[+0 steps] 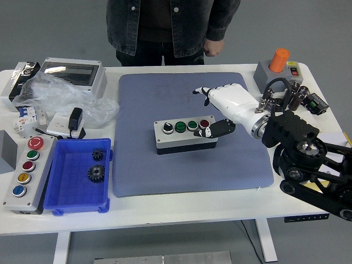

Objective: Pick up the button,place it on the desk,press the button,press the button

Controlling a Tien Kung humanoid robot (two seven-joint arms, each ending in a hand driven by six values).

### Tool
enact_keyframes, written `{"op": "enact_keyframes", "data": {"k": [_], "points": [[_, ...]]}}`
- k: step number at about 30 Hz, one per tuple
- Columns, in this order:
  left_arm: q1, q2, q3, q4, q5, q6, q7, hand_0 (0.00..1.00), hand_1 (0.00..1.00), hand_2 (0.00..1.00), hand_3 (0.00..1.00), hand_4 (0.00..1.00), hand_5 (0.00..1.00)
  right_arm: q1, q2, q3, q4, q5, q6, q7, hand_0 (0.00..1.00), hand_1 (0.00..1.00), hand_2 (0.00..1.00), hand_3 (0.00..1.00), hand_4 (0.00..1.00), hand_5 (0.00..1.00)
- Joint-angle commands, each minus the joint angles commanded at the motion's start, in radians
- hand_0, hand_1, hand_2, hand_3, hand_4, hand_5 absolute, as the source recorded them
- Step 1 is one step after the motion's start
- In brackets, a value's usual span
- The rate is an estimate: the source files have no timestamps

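Head view, looking down on a white worktop [181, 212] with a blue-grey mat [165, 165] across its middle. At the centre of the mat, a grey button box [185, 136], lying flat, with a black selector, two green buttons and a red button in a row on top. From the right, a black arm ending in a white right hand [223, 110], raised just beside the box's right end, fingers partly curled, holding nothing; dark thumb tip close to the red button, contact impossible to tell. No left hand visible.

On the left, a blue tray [55, 203] holding two small black gears [97, 164], one above the other. Beside the tray, at the worktop's left edge, a tall grey control station [25, 175] with red, green, dark red, yellow and blue buttons in a column. Behind the tray, a crumpled clear plastic bag [60, 96], a black plug adapter [75, 120], and a grey enclosure with a clear lid [74, 74].

At the far right corner, a grey box with an orange cap [276, 67], then a cluster of black cylindrical capacitors [286, 96].

At the far side, a person in a dark denim jacket [170, 25], standing, one hand [213, 48] hanging at the side.
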Motion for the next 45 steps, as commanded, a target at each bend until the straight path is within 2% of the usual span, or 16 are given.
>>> {"op": "enact_keyframes", "data": {"k": [1, 2, 7, 8, 10, 19, 20, 32, 40, 45], "points": [[0.000, 0.000, 0.001, 0.000, -0.001, 0.000, 0.000, 0.703, 0.736, 0.687, 0.668, 0.597, 0.444, -0.001, -0.001, -0.003, 0.000, 0.007, 0.011, -0.005, 0.364, 0.423, 0.346, 0.792, 0.571, 0.148], [0.001, 0.000, 0.002, 0.000, -0.002, 0.000, 0.000, 0.703, 0.736, 0.687, 0.668, 0.597, 0.445, -0.001, -0.002, -0.007, 0.001, 0.012, 0.021, -0.009, 0.380, 0.395, 0.279, 0.785, 0.414, 0.065], [0.001, 0.000, 0.002, 0.000, -0.002, -0.001, 0.000, 0.703, 0.736, 0.687, 0.668, 0.597, 0.445, 0.005, 0.002, -0.032, -0.012, 0.028, 0.047, -0.024, 0.380, 0.395, 0.279, 0.785, 0.414, 0.065], [0.001, 0.000, 0.002, 0.000, -0.002, -0.001, 0.000, 0.703, 0.736, 0.687, 0.669, 0.597, 0.447, 0.008, 0.005, -0.039, -0.017, 0.029, 0.048, -0.025, 0.379, 0.355, 0.240, 0.801, 0.416, 0.002], [0.001, 0.000, 0.003, 0.000, -0.003, -0.001, 0.000, 0.703, 0.736, 0.687, 0.669, 0.597, 0.447, 0.017, 0.013, -0.054, -0.029, 0.034, 0.050, -0.026, 0.379, 0.355, 0.240, 0.801, 0.416, 0.002], [-0.002, 0.000, 0.003, 0.001, -0.003, -0.001, -0.001, 0.703, 0.736, 0.687, 0.669, 0.600, 0.449, 0.051, 0.049, -0.117, -0.082, 0.053, 0.044, -0.022, 0.368, 0.337, 0.225, 0.811, 0.417, 0.002], [-0.002, 0.000, 0.003, 0.001, -0.003, -0.001, -0.001, 0.703, 0.736, 0.687, 0.670, 0.601, 0.450, 0.054, 0.052, -0.123, -0.087, 0.054, 0.043, -0.021, 0.358, 0.307, 0.210, 0.814, 0.399, 0.002], [-0.003, 0.000, 0.003, 0.001, -0.002, 0.001, -0.004, 0.703, 0.737, 0.687, 0.671, 0.601, 0.450, 0.075, 0.081, -0.179, -0.146, 0.062, 0.032, -0.016, 0.359, 0.303, 0.206, 0.815, 0.386, 0.002], [-0.004, 0.001, -0.001, 0.001, -0.001, 0.003, -0.005, 0.703, 0.737, 0.687, 0.671, 0.602, 0.453, 0.078, 0.083, -0.190, -0.151, 0.060, 0.029, -0.014, 0.352, 0.297, 0.203, 0.810, 0.381, 0.002], [-0.003, 0.000, 0.001, 0.002, -0.004, 0.002, -0.005, 0.703, 0.738, 0.687, 0.672, 0.603, 0.455, 0.069, 0.061, -0.127, -0.120, 0.085, -0.007, 0.019, 0.351, 0.295, 0.201, 0.807, 0.377, 0.002]]}}
